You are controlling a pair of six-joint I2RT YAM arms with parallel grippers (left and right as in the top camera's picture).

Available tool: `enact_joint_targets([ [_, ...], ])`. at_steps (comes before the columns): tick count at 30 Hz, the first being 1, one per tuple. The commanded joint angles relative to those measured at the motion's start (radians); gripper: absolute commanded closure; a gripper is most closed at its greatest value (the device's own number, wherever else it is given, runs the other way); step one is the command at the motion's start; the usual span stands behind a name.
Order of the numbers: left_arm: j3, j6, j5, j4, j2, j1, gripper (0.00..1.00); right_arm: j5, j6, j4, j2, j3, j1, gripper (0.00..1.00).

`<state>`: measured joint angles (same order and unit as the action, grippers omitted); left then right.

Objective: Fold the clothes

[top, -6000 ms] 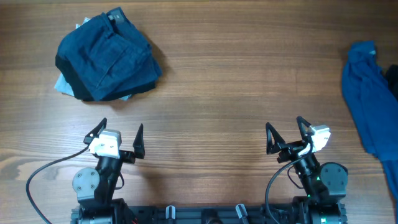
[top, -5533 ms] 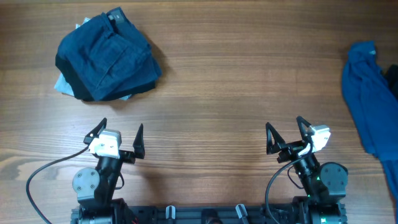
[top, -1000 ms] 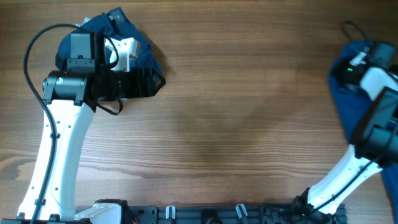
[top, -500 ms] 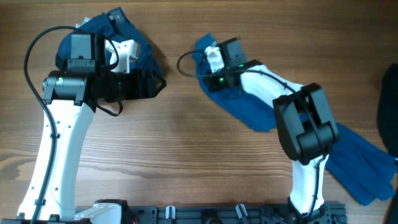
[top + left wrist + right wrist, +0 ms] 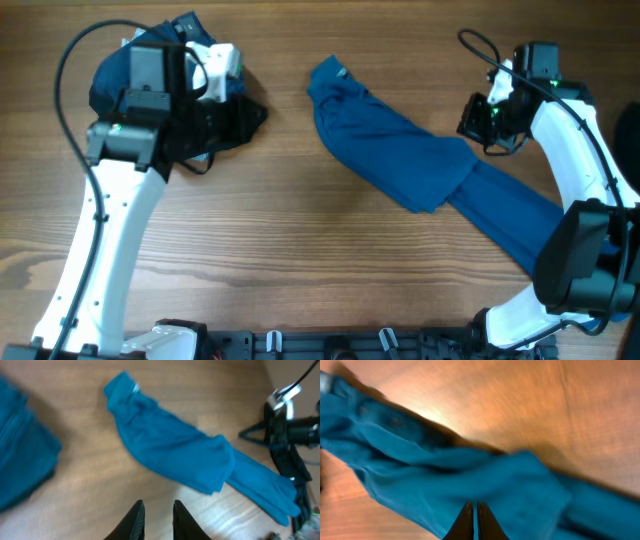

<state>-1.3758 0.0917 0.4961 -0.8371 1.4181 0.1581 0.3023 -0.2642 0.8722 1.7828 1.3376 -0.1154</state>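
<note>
Diagonally across the table (image 5: 300, 250) lay the blue shirt (image 5: 400, 150), collar toward the narrowly parted, empty left gripper (image 5: 158, 509), middle just beside the nearer right gripper (image 5: 471, 509), pinched shut on nothing.

A cobalt-blue shirt (image 5: 400, 155), dark-blue denim (image 5: 107, 82) and a black garment (image 5: 248, 118) on brown wood-grain table (image 5: 300, 260).

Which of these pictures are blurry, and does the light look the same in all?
Overhead: sharp, wood grain crisp on the table, even light, faint shadow along the blue shirt. Left wrist: shirt and wood smeared, left tool clearer. Right wrist: blurriest, wood tinted orange, a bright patch above the shirt.
</note>
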Motion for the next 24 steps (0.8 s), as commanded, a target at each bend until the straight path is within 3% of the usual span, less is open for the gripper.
enact_joint_targets([
  [1, -0.017, -0.001, -0.039, 0.119, 0.135, 0.105, 0.74, 0.099, 0.03, 0.003, -0.002, -0.017, 0.005, 0.96],
  [4, -0.017, -0.001, -0.039, 0.229, 0.274, 0.169, 0.75, 0.188, 0.066, 0.013, -0.015, -0.017, 0.005, 0.96],
  [6, -0.019, -0.001, -0.037, 0.36, 0.424, 0.21, 0.89, 0.216, 0.085, 0.045, -0.047, -0.017, 0.005, 0.96],
  [8, -0.019, 0.004, -0.037, 0.462, 0.515, 0.233, 0.94, 0.216, 0.107, 0.073, -0.088, -0.017, 0.005, 0.96],
  [13, -0.019, 0.045, -0.016, 0.675, 0.691, 0.285, 0.96, 0.211, 0.107, 0.147, -0.229, -0.017, 0.005, 0.95],
  [18, -0.019, 0.106, -0.109, 0.715, 0.816, 0.287, 0.96, 0.21, 0.105, 0.17, -0.302, -0.017, 0.005, 0.95],
  [21, -0.019, 0.199, -0.309, 0.666, 0.849, 0.275, 0.96, 0.151, 0.103, 0.183, -0.303, -0.017, 0.005, 0.94],
  [24, -0.02, 0.354, -0.551, 0.471, 0.846, 0.214, 0.96, 0.002, 0.017, 0.184, -0.296, -0.02, 0.005, 0.93],
])
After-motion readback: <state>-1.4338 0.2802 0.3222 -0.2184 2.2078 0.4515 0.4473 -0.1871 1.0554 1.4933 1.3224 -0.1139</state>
